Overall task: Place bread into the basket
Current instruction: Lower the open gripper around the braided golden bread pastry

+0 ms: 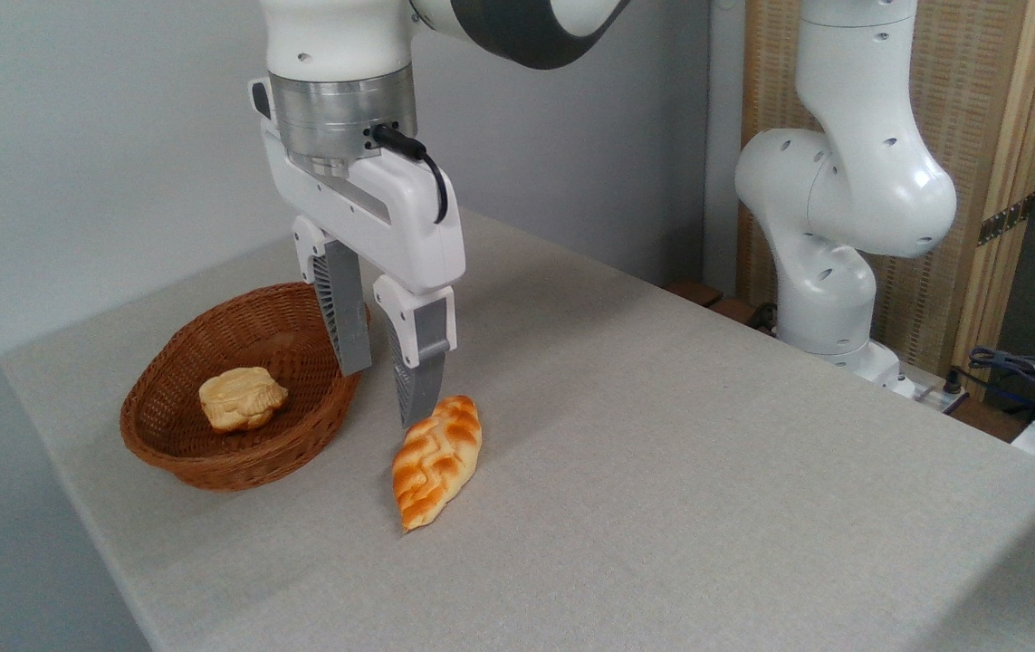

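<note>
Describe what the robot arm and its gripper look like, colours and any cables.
The arm is glossy white with rounded joints and a dark grey band near the wrist. A silver metal ring sits above the white gripper, whose two fingers are grey and ribbed. A black cable loops from the ring down the gripper body.

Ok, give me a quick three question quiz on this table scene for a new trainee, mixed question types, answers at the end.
1. True or false: the braided bread already lies inside the basket.
2. What sits in the basket?
A. a small pale bun
B. a knife
C. nothing
3. Fill in: the gripper hangs with its fingers ____, above the bread's far end.

Key:
1. False, it lies on the table beside the basket.
2. A
3. open
</note>
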